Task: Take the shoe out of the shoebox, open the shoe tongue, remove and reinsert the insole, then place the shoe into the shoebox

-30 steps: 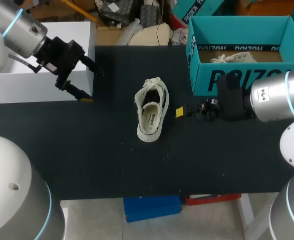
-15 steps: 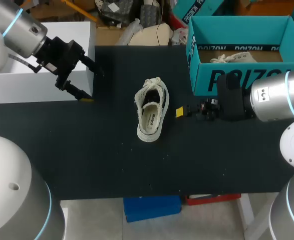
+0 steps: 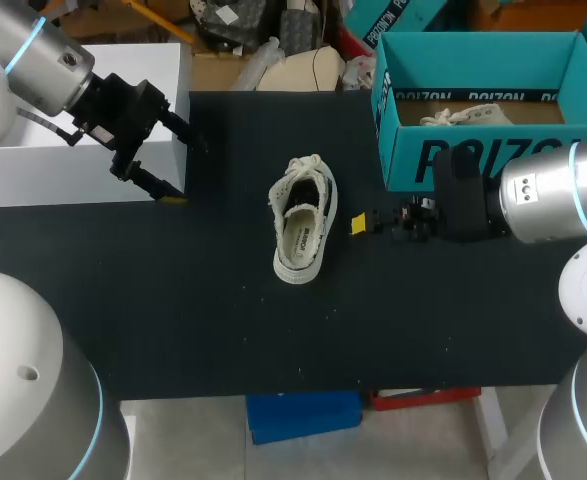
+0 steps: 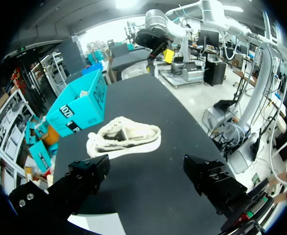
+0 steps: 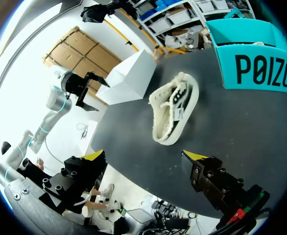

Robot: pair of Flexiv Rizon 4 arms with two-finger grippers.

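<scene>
Your white shoe [image 3: 303, 230] sat upright on the black worktop [image 3: 173, 300], near the teal shoebox [image 3: 413, 160]. Your left claw [image 4: 145, 169] and your right claw [image 5: 144, 156] were both wide open, holding nothing.

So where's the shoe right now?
In the head view, the shoe lies upright mid-table, outside the teal shoebox at the right rear; the right gripper sits open just beside it, apart.

A white box [image 3: 63, 165] sits on the black table [image 3: 223, 330].
</scene>
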